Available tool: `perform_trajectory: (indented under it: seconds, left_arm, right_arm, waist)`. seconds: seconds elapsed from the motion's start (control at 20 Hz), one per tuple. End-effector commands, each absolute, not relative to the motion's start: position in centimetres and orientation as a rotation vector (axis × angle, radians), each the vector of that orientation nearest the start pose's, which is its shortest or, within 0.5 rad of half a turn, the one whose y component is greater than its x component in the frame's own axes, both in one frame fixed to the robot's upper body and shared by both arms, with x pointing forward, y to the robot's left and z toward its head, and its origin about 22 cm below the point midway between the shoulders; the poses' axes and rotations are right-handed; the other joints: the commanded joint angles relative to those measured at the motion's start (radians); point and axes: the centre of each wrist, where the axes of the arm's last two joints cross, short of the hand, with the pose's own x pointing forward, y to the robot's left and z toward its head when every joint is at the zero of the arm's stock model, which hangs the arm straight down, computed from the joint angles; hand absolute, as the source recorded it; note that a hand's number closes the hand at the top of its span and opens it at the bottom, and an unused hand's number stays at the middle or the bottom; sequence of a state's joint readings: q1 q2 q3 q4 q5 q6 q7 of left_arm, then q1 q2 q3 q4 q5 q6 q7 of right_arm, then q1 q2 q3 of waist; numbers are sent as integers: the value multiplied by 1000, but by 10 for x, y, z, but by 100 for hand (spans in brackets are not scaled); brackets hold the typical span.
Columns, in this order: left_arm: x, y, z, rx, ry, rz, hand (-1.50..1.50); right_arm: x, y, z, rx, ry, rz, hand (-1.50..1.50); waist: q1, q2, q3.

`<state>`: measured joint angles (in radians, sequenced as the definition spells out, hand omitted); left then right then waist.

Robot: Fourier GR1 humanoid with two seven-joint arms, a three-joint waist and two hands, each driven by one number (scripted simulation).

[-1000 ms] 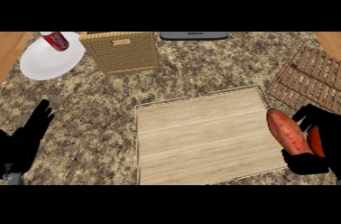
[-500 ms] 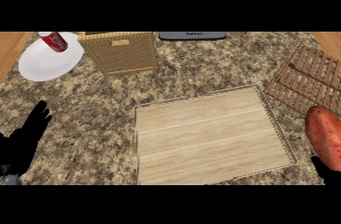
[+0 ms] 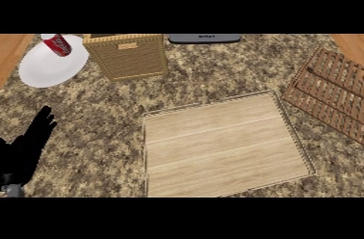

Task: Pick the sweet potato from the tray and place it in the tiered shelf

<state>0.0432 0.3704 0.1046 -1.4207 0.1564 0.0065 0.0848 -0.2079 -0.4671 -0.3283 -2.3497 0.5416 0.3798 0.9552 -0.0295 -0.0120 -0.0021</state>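
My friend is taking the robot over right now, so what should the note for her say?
Left robot hand: open, resting at the view's left edge, holding nothing.
Right robot hand: out of view.
Sweet potato: not in view.
Tray: mid-counter, nothing on it.
Tiered shelf: at the right edge, nothing visible on it.
Done: the potato is off the tray.
Left: no sign yet that it is in the shelf, so check that first.

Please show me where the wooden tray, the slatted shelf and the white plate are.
wooden tray [image 3: 220, 146], head view, on its middle board
slatted shelf [image 3: 331, 91], head view, on its slats
white plate [image 3: 50, 69], head view, on its bare centre
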Motion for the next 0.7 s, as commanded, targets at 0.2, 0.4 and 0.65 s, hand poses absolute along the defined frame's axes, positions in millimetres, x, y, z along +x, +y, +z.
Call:
perform_trajectory:
  seconds: [0.2, 0.4, 0.65]
  left_arm:
    - [227, 358, 6, 275, -1320, -28, 0]
    - [233, 341, -7, 282, -1336, -19, 0]
    - [228, 361, -1, 277, -1322, -37, 0]
  right_arm:
    - [132, -293, 318, -1406, -1318, 294, 150]
    - [145, -318, 350, -1391, -1294, 271, 150]
    - [154, -332, 359, -1399, -1258, 280, 150]
  waist:
    - [2, -1, 0]
    - [10, 4, 0]
    - [23, 9, 1]
